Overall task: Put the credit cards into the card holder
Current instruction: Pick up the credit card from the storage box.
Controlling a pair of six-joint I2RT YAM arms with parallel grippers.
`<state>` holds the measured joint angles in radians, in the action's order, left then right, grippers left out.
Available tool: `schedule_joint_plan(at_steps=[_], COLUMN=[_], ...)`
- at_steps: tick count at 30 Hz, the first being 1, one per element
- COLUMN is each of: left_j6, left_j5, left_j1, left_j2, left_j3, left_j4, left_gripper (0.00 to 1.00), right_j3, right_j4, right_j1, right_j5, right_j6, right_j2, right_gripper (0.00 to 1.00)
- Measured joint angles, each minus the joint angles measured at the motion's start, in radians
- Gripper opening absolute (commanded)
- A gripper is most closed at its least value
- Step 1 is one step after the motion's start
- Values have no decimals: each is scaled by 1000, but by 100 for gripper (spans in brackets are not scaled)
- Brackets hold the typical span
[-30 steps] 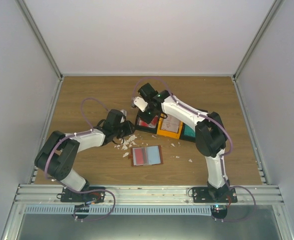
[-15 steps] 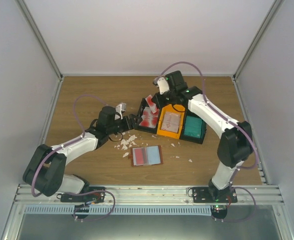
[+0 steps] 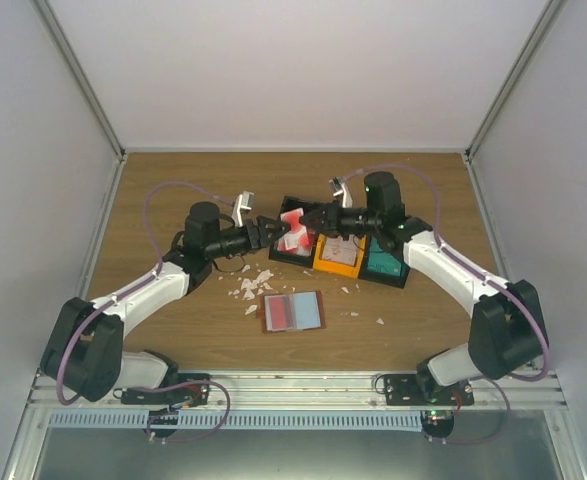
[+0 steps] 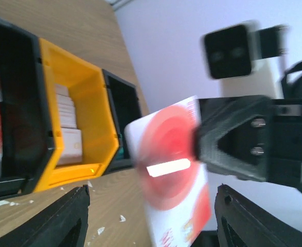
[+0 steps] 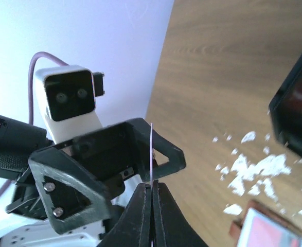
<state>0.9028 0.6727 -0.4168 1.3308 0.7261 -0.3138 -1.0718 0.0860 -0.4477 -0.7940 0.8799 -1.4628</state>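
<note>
Card (image 4: 169, 175), thin red-blotched white rectangle

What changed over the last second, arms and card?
Left gripper reached right toward the trays, its fingers closing around a red-blotched card. Right gripper swung in from the far side and meets it there, shut on that card. Card holder, scraps and trays did not move.

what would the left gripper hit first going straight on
Most likely the card pinched in the right gripper, which sits straight ahead of the open left gripper; the gap is unclear.
</note>
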Motion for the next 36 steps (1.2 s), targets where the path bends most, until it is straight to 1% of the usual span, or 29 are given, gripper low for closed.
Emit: schedule_joint_plan(at_steps=[4,9,13,15,17,19,20,24,27,30,32,35,36], left_j6=[58,111,142,158,174,193,206,246,266,276,278,279,277], left_j5=[72,132,163,177,191,208,217,241,253,267,276,290,293], left_j1=[3,5,7,7,8,9,9,9,9,9,9,9,9], left_j2=[-13,-12,-3,1,2,2,2,8,9,9,9,9,9], left_j3=[-35,-72,-78,-78,-78,-78,-78,-78,-78,-78,-78,-87,-93], left_j4=[-76,-126,-149,-158,-175,-192,-199,-198,-192,-188,-190,-195,-195], left_gripper=[44,22,11,7,1,0,0,0,0,0,0,0,3], right_j3=[118,211,253,259,265,271,274,282,298,309,310,318,319], right_j4=[-135,-262,-360,-387,-401,-402,-403,-423,-427,-414,-398,-383,-378], right_j1=[0,0,0,0,-1,-1,-1,-2,-2,-7,-9,-13,-15], right_j5=[-68,-107,-129,-133,-134,-134,-135,-151,-154,-156,-156,-158,-159], right_j6=[154,289,372,394,404,410,411,407,387,338,302,265,254], right_j2=[16,39,51,52,53,53,53,58,71,92,104,109,109], right_gripper=[1,0,1,4,15,23,25,25,21,9,4,1,0])
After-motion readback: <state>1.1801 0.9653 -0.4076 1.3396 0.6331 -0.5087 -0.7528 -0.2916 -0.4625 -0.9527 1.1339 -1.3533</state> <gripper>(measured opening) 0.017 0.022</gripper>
